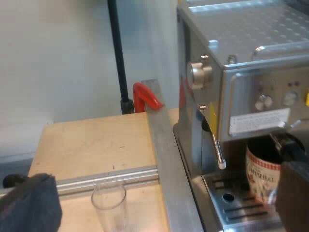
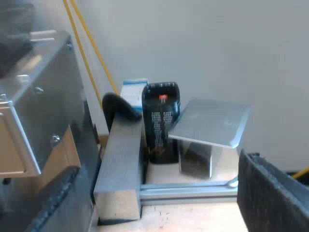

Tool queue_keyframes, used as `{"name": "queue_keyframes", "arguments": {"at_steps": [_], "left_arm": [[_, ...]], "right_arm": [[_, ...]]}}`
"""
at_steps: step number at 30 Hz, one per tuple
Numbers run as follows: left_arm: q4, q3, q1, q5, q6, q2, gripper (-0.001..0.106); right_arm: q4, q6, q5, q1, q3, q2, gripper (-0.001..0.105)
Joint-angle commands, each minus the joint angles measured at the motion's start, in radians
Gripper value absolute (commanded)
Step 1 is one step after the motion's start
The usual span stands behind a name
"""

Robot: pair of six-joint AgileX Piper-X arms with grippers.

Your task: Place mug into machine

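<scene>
L gripper (image 1: 169, 176) is spread wide, nothing btwn the fingers (image 1: 30, 203), hanging over the wooden tabletop (image 1: 91, 145). Closest thing under it is the measuring glass (image 1: 108, 202): clear, upright, standing on the wood just beside a thin silver alu rail (image 1: 135, 175) that crosses the top. A fatter alu beam (image 1: 161, 140) runs away from the cam alongside the espresso machine (image 1: 251, 63). Mug (image 1: 263, 176) w/ red-white print is already on the machine's drip tray (image 1: 231, 209), upright under the brew head. It's right by the other finger, can't tell if they touch. Steam wand (image 1: 217, 147) hangs near it. Further back there's a red clamp (image 1: 147, 96), a black pole (image 1: 117, 53), then plain white wall (image 1: 58, 58).

R gripper (image 2: 164, 198) is also wide open & empty, next to the machine's side. Past it: the alu beam, a black canister-ish thing (image 2: 161, 125) w/ a red spot, a tilted metal plate (image 2: 210, 121), a blue-white box (image 2: 134, 91), bare wall behind.
</scene>
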Motion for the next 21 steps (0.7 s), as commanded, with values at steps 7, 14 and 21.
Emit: {"name": "queue_keyframes", "arguments": {"at_steps": [7,14,21], "left_arm": [[0.170,0.011,-0.005,-0.010,0.007,-0.232,0.092],[0.384,-0.009,0.002,-0.007,0.021,-0.339,0.092],[0.338,0.014,0.002,-0.010,0.014,-0.343,0.092]], "right_arm": [[0.188,-0.007,-0.009,-0.003,0.007,-0.215,0.066],[0.333,0.002,-0.030,-0.003,-0.010,-0.218,0.066],[0.298,0.002,-0.035,-0.003,-0.006,-0.218,0.066]]}}
